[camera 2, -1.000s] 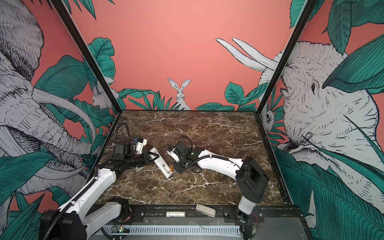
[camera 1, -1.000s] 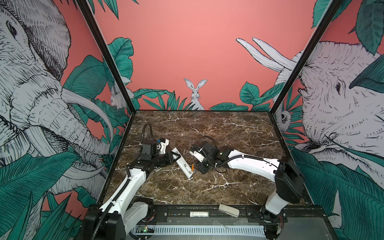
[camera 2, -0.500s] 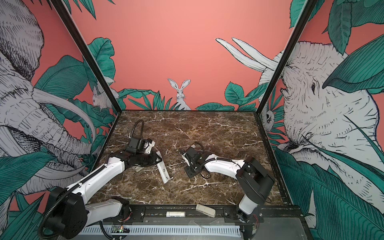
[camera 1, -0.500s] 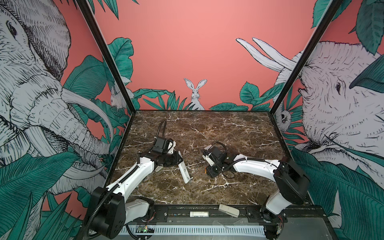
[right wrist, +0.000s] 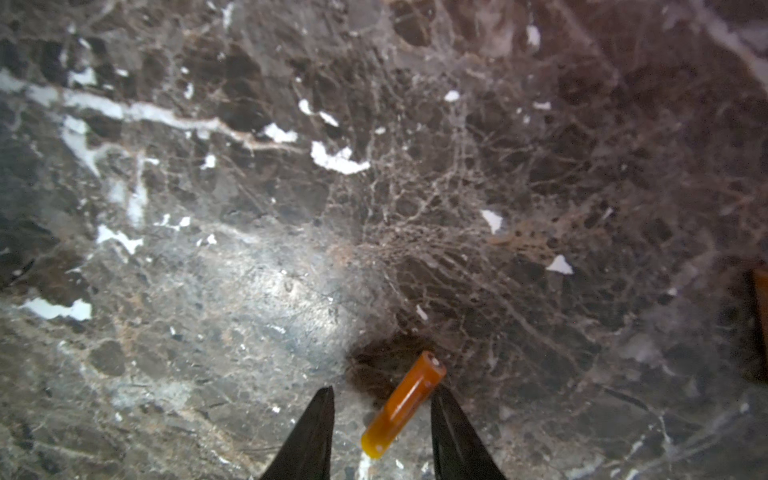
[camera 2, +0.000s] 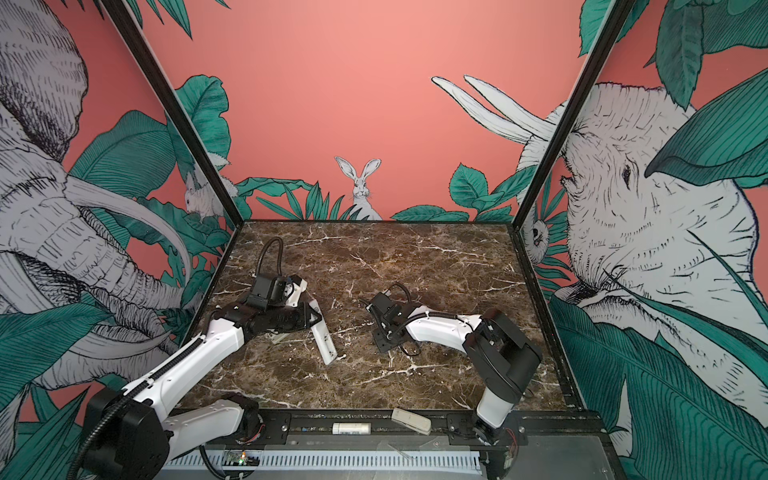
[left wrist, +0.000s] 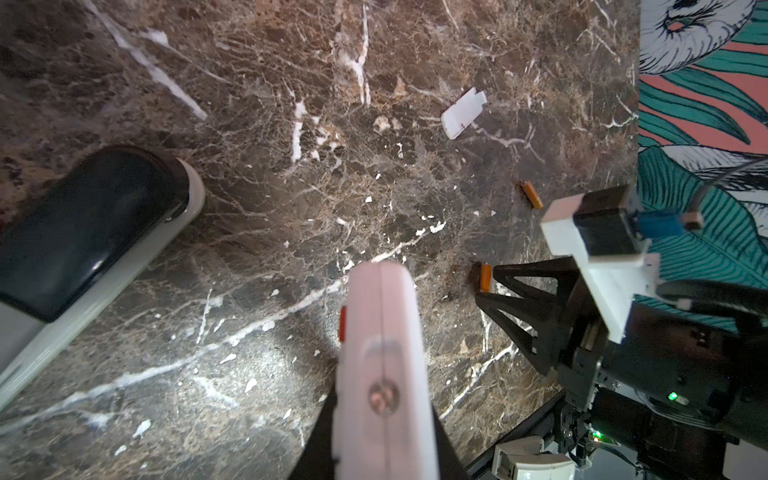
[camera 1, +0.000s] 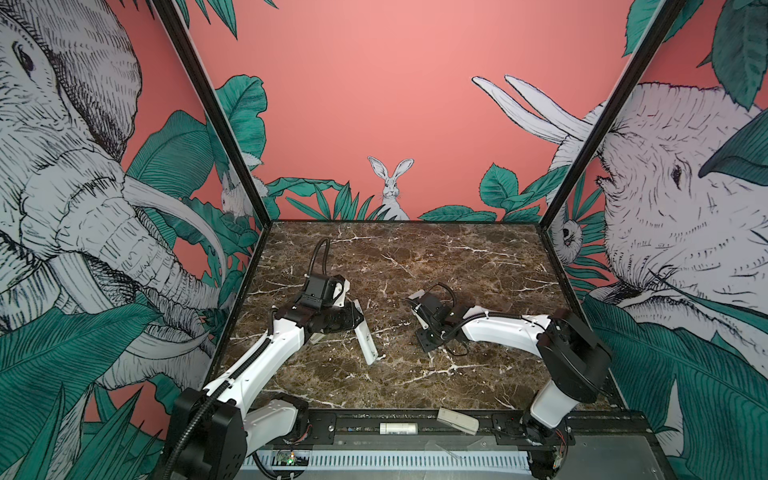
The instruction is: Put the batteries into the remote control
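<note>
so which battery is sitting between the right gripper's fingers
The battery lying slantwise between the right gripper's parted fingertips; the other battery lies well apart, cut off at the right wrist view's edge.

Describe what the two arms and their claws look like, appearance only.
Both the left arm and right arm have white link shells and black joint housings. A black ribbed cable loops over the left wrist. The left claw and right claw are black and pointed; the right's fingers show open triangular trusswork. White wrist brackets carry black cameras.
</note>
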`<state>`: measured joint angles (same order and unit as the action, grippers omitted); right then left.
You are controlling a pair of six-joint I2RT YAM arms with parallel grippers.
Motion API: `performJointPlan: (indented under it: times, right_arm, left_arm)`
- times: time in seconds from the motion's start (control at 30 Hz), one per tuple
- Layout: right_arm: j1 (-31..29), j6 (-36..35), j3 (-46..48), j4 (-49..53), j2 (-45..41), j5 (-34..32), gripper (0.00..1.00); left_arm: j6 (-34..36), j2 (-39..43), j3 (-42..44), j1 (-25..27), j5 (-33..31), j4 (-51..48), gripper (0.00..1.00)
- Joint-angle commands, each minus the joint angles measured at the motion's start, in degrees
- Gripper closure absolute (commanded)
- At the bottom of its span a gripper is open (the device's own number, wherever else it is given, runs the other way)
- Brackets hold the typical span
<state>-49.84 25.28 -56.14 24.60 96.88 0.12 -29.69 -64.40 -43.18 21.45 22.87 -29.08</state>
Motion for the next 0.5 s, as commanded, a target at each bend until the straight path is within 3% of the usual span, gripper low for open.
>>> performJointPlan:
  times: [0.0,0.47]
  right_arm:
    - [0.32,1.40,-1.11,2.47,0.99,-3.18,0.63]
    - [1.45,-1.05,-0.49,4.66,0.53,-5.32,0.68]
  left_arm:
    - [0.95,1.55,0.83,0.07,-0.28,-1.06,1.00]
    - [0.90,0.13,0.20,0.10,1.27,0.38,1.00]
